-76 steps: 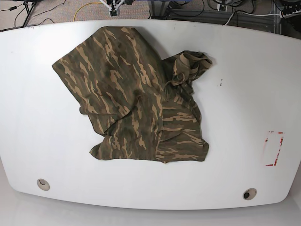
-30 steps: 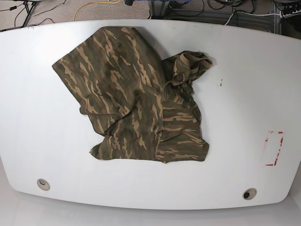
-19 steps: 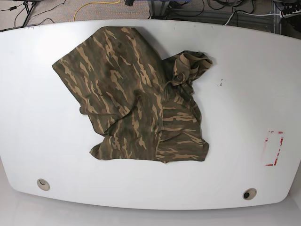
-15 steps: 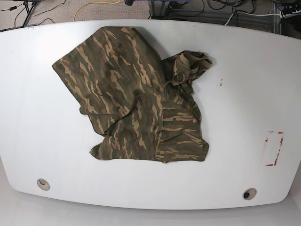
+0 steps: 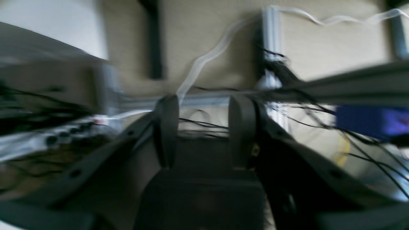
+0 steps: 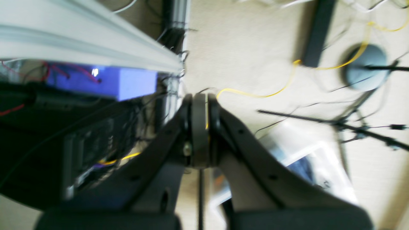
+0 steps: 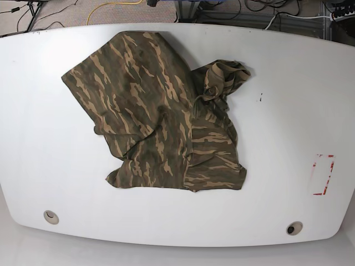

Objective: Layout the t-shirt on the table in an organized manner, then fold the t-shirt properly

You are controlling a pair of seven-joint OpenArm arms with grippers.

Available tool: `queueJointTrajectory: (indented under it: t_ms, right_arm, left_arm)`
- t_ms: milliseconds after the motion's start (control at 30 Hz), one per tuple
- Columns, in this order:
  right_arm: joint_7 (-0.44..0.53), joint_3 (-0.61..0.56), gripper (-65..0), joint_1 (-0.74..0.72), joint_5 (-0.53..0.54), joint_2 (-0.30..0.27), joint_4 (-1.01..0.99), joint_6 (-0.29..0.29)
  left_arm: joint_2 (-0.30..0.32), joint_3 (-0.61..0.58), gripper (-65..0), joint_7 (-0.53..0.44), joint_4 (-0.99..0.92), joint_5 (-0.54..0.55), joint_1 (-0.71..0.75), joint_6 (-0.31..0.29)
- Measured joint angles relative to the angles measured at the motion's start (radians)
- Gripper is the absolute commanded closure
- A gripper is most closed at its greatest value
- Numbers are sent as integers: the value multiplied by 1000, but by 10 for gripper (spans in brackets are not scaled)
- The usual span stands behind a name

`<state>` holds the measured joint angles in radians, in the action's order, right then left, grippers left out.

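Lying crumpled: the t-shirt (image 7: pixel 160 119), a camouflage heap a little toward 10 o'clock of the middle of the table (image 7: pixel 288 111), with no arm in the base view.
Shirt shape: a broad panel spreads toward 10 o'clock; a bunched, twisted lump (image 7: pixel 222 77) sits at its 2 o'clock corner; the hem ends lie at 6 o'clock, folded over one another.
Table marks: a red-outlined rectangle (image 7: pixel 322 174) at 4 o'clock near the edge, well apart from the shirt; one round grommet (image 7: pixel 51 216) at 7 o'clock and another (image 7: pixel 294 228) at 5 o'clock; a small dark speck (image 7: pixel 260 98) at 2 o'clock, beside the lump.
Left gripper (image 5: pixel 204 131): jaws parted with a clear gap between the dark fingers (image 5: pixel 166 127), nothing between them; behind it a blurred floor, metal framing and black cables, so it seems to hang off the table.
Right gripper (image 6: pixel 200 127): fingers pressed flat together, holding nothing; beyond it beige floor, a yellow cable (image 6: pixel 274 92) and a blue box (image 6: pixel 111 83) at 10 o'clock.
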<state>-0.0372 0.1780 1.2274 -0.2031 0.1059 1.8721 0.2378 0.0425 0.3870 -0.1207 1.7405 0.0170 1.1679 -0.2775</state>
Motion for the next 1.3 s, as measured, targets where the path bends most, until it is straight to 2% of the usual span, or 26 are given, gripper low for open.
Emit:
queueJointTrajectory:
  t_ms: [400,633,833,1000,1300]
  right_arm:
    - [-35,16,-8,11,0,2,123,2]
    - [-46,78,-8,-97,0,-1,123,6]
    - [-46,92,-8,-196,0,0,124,72]
    - [-69,98,-11,-278,0,2,129,87]
    - [-169,104,-14,-468,-3,-4,129,216]
  left_arm:
    - [3,39,-232,-2,160,0,12,-11]
    - [3,39,-232,0,200,-1,-58,-12]
    - [3,39,-232,0,230,0,-145,-11]
    - [3,39,-235,1,238,-1,-213,-11]
    - [2,39,-236,1,240,-1,-293,-11]
